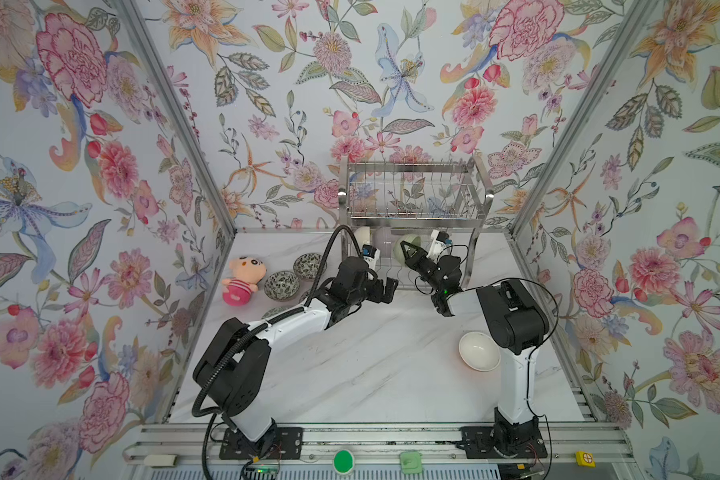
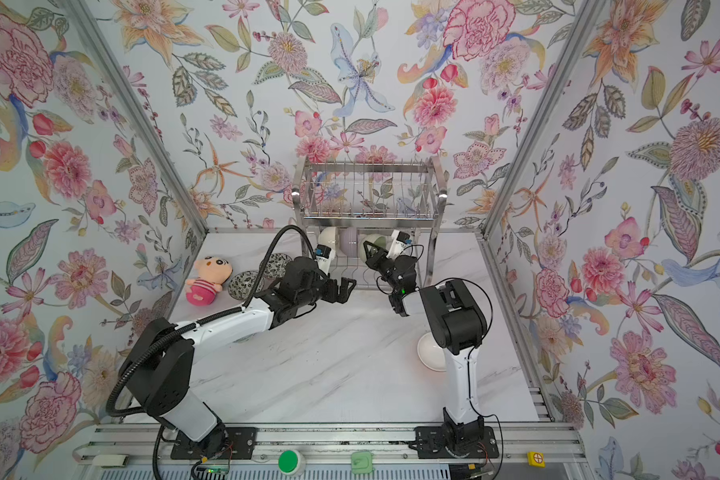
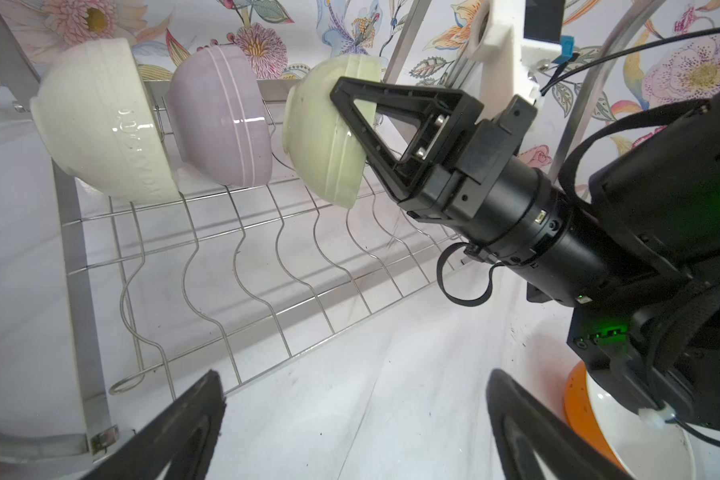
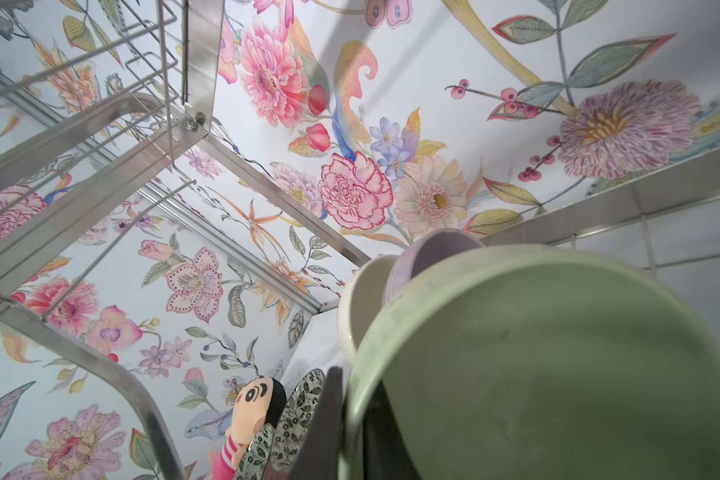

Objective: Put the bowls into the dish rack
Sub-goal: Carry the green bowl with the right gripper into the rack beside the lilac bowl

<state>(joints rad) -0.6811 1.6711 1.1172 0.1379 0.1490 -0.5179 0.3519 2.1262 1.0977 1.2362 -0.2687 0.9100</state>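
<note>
left arm [image 1: 291,322]: base at near left, upper link bent low, forearm stretched far and to the right, wrist close to scene centre. left tool [image 1: 388,289]: fingers spread wide, nothing between them, pointing right.
right arm [image 1: 516,365]: base at near right, lower link standing upright, elbow folded, forearm reaching far and to the left. right tool [image 1: 406,247]: closed tight on the rim of the pale green bowl [image 3: 320,137], one finger outside the wall, one inside.
</note>
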